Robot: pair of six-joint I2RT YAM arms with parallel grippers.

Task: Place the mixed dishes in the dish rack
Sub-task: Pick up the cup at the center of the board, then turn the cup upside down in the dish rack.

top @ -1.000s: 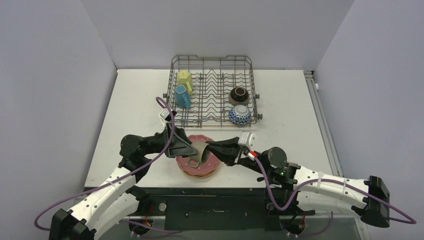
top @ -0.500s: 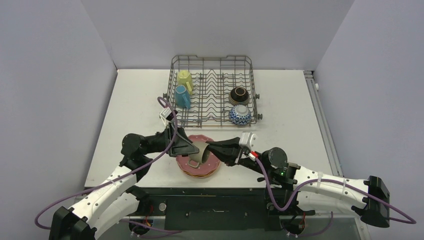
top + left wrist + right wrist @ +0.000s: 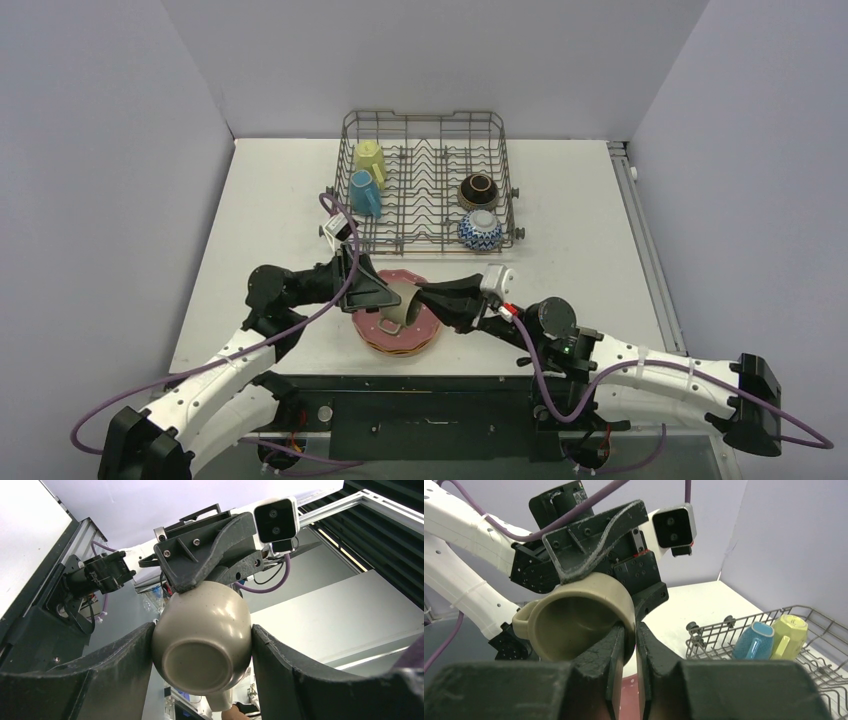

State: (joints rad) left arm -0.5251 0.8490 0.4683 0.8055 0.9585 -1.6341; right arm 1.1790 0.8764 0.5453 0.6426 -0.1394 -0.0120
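The small grey-olive mug (image 3: 400, 303) hangs on its side high above the stack of scalloped plates (image 3: 404, 340), pink on top. My left gripper (image 3: 385, 297) is shut on the mug's round body (image 3: 202, 637), one finger on each side. My right gripper (image 3: 426, 297) is shut on the mug's rim (image 3: 574, 615), one finger inside and one outside. The grey wire dish rack (image 3: 430, 116) stands behind. It holds a yellow mug (image 3: 369, 157), a blue mug (image 3: 364, 192), a dark brown bowl (image 3: 478, 190) and a blue-white bowl (image 3: 480, 230).
The rack's near left corner with its small wheels (image 3: 704, 630) shows in the right wrist view, with the blue mug (image 3: 754, 639) and yellow mug (image 3: 789, 630) inside. The table's front edge (image 3: 300, 372) runs just below the plates. The middle tine rows (image 3: 425, 185) hold nothing.
The left wrist has shifted slightly. The mug stays held by both grippers above the plates.
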